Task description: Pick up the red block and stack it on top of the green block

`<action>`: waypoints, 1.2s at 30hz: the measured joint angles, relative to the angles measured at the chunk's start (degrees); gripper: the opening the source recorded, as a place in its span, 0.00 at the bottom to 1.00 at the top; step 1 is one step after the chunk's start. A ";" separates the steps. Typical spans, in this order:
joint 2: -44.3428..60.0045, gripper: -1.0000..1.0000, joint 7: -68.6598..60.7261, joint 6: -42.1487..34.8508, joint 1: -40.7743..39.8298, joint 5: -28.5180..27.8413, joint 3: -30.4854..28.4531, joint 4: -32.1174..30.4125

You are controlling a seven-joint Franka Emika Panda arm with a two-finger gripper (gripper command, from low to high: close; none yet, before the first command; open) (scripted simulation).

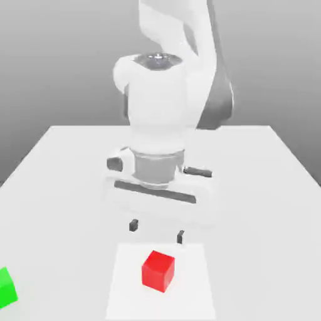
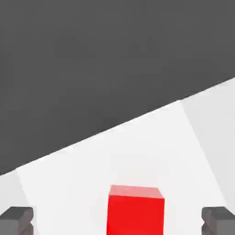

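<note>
Two dark-tipped fingers of the white robot's tool (image 1: 157, 231) stand wide above the small, smooth red cube (image 1: 158, 271) on the pale bench (image 1: 263, 251), so I'd centre them over it, match its faces, then descend straight.

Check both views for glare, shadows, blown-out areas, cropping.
Exterior view: flat, bright light; the white gripper nearly washes out against the pale table; no clear shadow by the red block; green block cut by the frame edge. Hand view: red block's front face flat, saturated, its upper face paler pink; block cropped by the frame edge.
</note>
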 joint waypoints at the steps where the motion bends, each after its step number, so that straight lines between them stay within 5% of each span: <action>1: 2.08 0.50 0.58 1.58 0.18 -0.37 -0.25 -0.05; 5: 10.39 0.50 2.17 8.46 1.14 -2.16 -1.60 0.85; 6: 12.12 0.00 2.46 9.93 1.50 -2.52 -2.04 1.09; 13: 12.40 0.00 2.67 10.21 1.25 -2.82 -1.84 1.13; 19: 1.97 0.00 0.75 0.98 0.14 -0.15 -0.69 -0.06; 31: 10.79 0.00 -2.47 -12.84 -16.51 5.57 -14.35 22.24; 35: 18.46 0.00 -4.25 -8.36 -19.50 8.30 -14.45 25.30; 36: 19.84 1.00 -4.57 -7.16 -19.81 8.77 -14.18 25.47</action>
